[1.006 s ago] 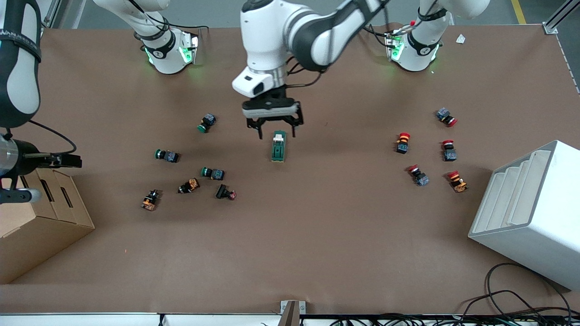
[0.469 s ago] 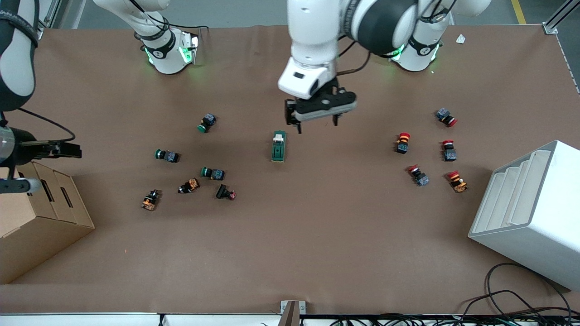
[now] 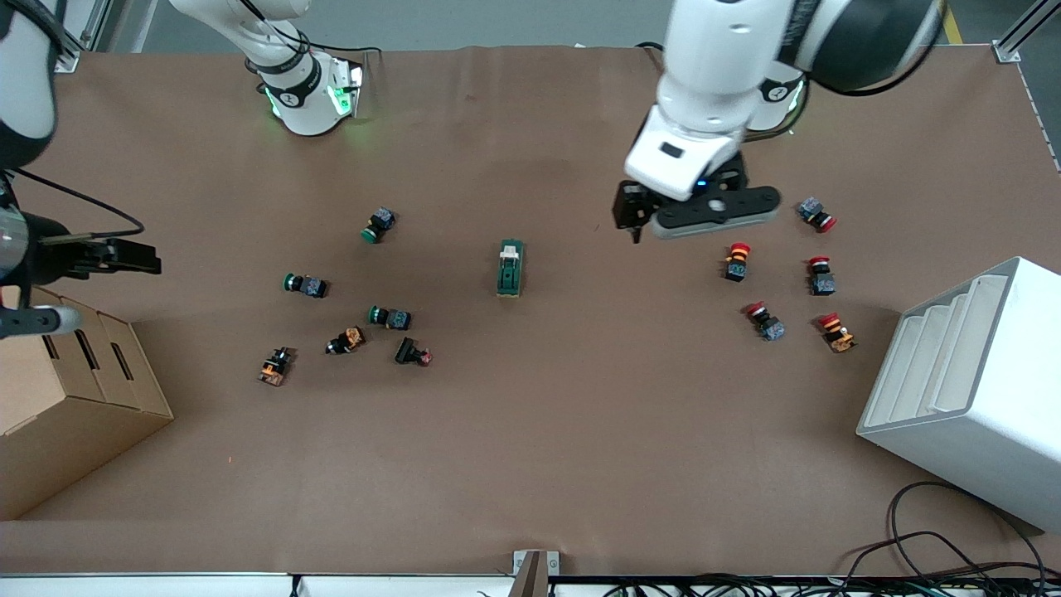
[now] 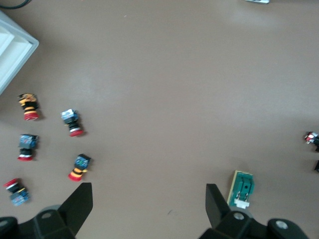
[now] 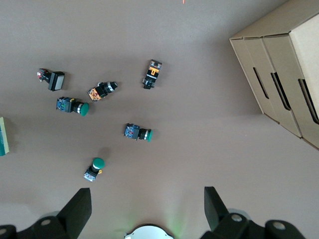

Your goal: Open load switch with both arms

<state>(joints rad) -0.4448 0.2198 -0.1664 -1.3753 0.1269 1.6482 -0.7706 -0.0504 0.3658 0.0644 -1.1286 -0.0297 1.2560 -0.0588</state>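
Observation:
The load switch (image 3: 510, 268), a dark-green oblong block with a white toggle piece, lies on the brown table near its middle; it also shows in the left wrist view (image 4: 241, 189) and as an edge in the right wrist view (image 5: 2, 137). My left gripper (image 3: 692, 217) hangs open over bare table between the switch and the red-capped buttons, apart from the switch, with nothing between its fingers (image 4: 79, 199). My right gripper (image 3: 133, 257) waits open and empty above the cardboard box's end of the table, well away from the switch.
Several green-capped and orange push buttons (image 3: 390, 317) lie toward the right arm's end, several red-capped ones (image 3: 736, 261) toward the left arm's end. A cardboard box (image 3: 75, 398) and a white bin (image 3: 970, 390) stand at the two ends. Cables (image 3: 937, 547) trail by the front edge.
My left gripper has swung away from just above the load switch toward the left arm's end, staying open. The switch has not moved. The right gripper has barely shifted.

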